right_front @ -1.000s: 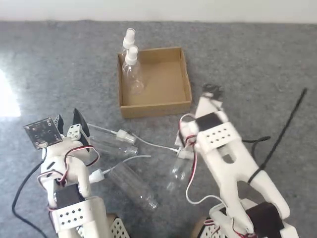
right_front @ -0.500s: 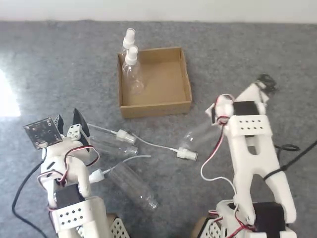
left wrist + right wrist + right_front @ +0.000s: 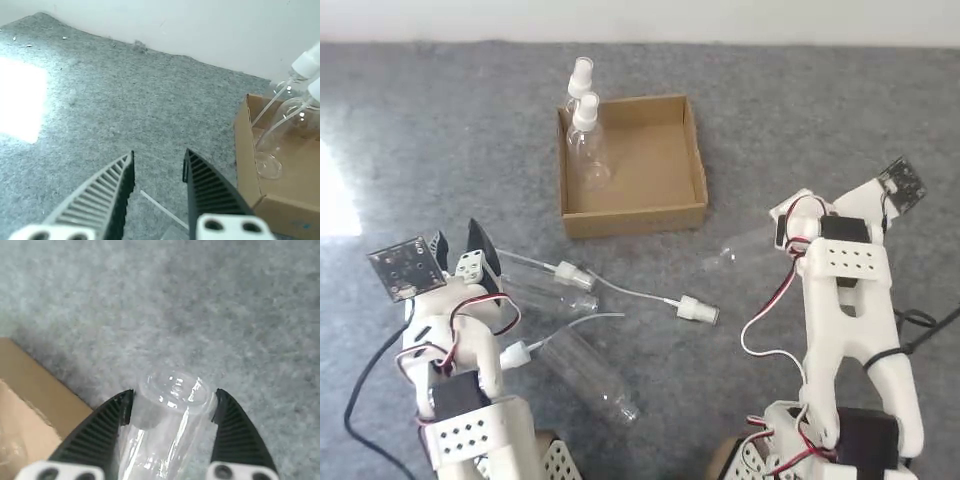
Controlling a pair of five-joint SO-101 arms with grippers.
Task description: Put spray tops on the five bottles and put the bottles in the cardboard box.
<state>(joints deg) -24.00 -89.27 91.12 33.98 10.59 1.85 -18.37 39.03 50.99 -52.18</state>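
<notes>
My right gripper (image 3: 172, 399) is shut on a clear bottle without a top (image 3: 171, 390). In the high view this bottle (image 3: 740, 250) hangs tilted, right of the cardboard box (image 3: 682, 212), held by the right gripper (image 3: 778, 236). Two bottles with spray tops (image 3: 588, 150) stand at the box's left wall, and the same capped bottles (image 3: 292, 125) show past the cardboard box (image 3: 250, 165). A loose spray top (image 3: 698, 311) lies on the mat. My left gripper (image 3: 157, 160) stands open over the mat, seen from above as the left gripper (image 3: 460, 250) near a lying uncapped bottle (image 3: 540, 283).
A third uncapped bottle (image 3: 590, 375) lies near the front between the arms, with another spray top (image 3: 515, 352) and its thin tube beside it. Grey felt covers the table, with a white wall at the back. Cables trail by the right arm's base.
The right arm has lifted the clear bottle off the mat and swung it right and toward the back, away from the loose spray top. The left arm has not moved.
</notes>
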